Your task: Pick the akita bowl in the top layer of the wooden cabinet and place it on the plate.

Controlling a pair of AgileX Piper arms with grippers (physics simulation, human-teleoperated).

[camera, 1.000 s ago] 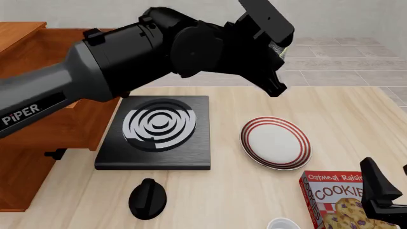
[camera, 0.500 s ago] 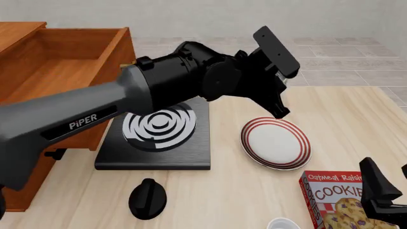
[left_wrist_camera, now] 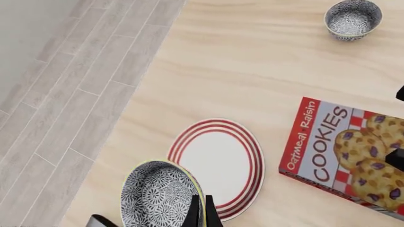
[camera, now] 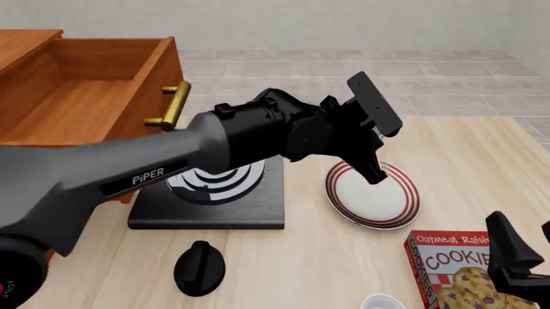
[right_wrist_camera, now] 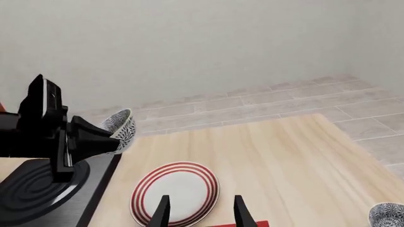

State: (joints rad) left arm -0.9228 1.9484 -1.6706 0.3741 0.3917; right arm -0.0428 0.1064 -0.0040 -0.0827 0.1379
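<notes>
The akita bowl [left_wrist_camera: 158, 196], speckled black and white with a pale rim, hangs tilted high above the table beside the plate [left_wrist_camera: 218, 165]. My left gripper [left_wrist_camera: 200, 210] is shut on its rim. The right wrist view shows the bowl [right_wrist_camera: 122, 127] in the air behind the red-ringed plate [right_wrist_camera: 175, 191]. In the front view my left arm reaches over the plate [camera: 378, 199], its gripper [camera: 375, 170] above the plate's far edge, and the arm hides the bowl. The wooden cabinet's top layer [camera: 86, 90] stands pulled out. My right gripper [right_wrist_camera: 200, 213] is open and holds nothing, low at the front right [camera: 518, 257].
A black stove slab [camera: 215, 187] with white rings lies left of the plate, with a black knob [camera: 199, 267] in front of it. A cookies box [camera: 455, 267] lies near my right gripper. A second speckled bowl [left_wrist_camera: 353, 19] sits near the table's front edge.
My left arm has moved down toward the plate, carrying the bowl. The right arm has not moved.
</notes>
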